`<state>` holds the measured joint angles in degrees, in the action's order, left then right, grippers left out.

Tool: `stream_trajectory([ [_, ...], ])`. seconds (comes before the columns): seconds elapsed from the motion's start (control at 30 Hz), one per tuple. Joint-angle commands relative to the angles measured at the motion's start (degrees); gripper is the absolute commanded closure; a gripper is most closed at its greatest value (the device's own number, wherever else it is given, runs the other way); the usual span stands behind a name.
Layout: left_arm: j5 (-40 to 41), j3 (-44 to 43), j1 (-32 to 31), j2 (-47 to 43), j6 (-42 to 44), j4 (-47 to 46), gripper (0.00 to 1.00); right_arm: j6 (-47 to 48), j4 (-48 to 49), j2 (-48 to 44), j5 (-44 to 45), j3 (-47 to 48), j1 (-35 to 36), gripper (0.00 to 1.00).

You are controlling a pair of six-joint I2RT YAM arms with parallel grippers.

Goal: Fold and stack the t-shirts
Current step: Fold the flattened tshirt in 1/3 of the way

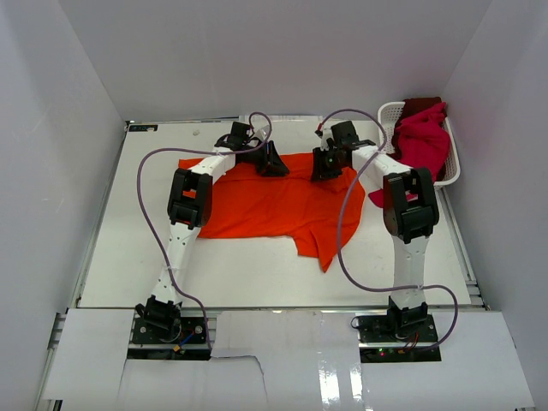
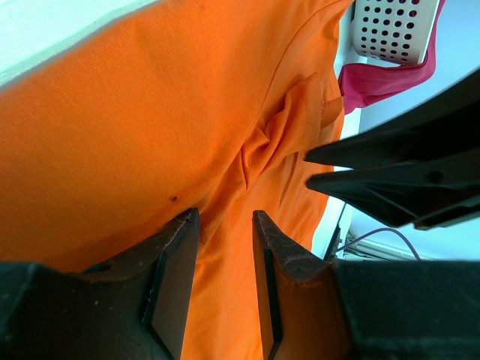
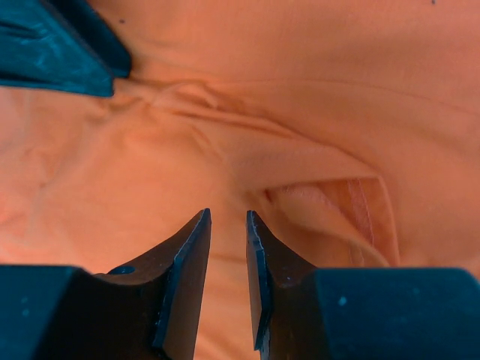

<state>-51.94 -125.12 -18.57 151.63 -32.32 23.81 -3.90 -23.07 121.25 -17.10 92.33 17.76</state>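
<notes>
On my left, the left gripper (image 1: 274, 163) hangs low over the far edge of the orange t-shirt (image 1: 265, 205), its jaws released and standing part-way apart above the cloth. The shirt lies spread and rumpled across the middle of the table (image 1: 128, 240). Beside it, the right gripper (image 1: 326, 164) sits over a wrinkled fold, also released, with a narrower gap. In the far right corner, a crimson t-shirt (image 1: 424, 141) spills over the white basket (image 1: 390, 116).
</notes>
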Motion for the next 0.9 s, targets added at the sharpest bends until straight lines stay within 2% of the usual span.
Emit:
stream_trajectory([
  [0.0,2.1,0.0,-0.8,-1.2,2.3,4.2,0.54,0.3,2.2,1.2,-0.4,3.9,0.3,0.68],
  [0.47,2.4,0.0,-0.9,-1.3,3.1,5.0,0.54,1.3,2.3,4.2,0.8,8.5,0.3,0.64],
  [0.87,2.7,0.1,-0.8,-1.3,3.6,5.5,0.54,1.2,2.2,7.0,-0.4,9.9,0.3,0.66],
])
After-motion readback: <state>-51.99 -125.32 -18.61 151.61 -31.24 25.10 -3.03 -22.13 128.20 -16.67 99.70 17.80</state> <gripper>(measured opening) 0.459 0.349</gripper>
